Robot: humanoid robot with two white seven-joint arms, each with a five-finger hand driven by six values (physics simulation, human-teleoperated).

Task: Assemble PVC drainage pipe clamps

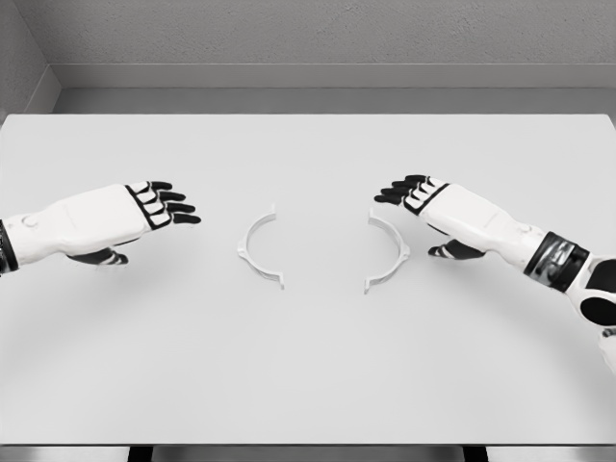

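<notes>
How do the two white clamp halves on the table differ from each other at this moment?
The left clamp half bulges toward the left hand, its open side facing right; the right clamp half is mirrored, bulging toward the right hand. The left half lies farther from its hand than the right half does. Both are white half-rings, flat on the table, apart and untouched.

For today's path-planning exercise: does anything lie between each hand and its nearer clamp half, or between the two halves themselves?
Nothing visible does. Bare table separates the left hand from the left clamp half, the right hand from the right clamp half, and both halves.
</notes>
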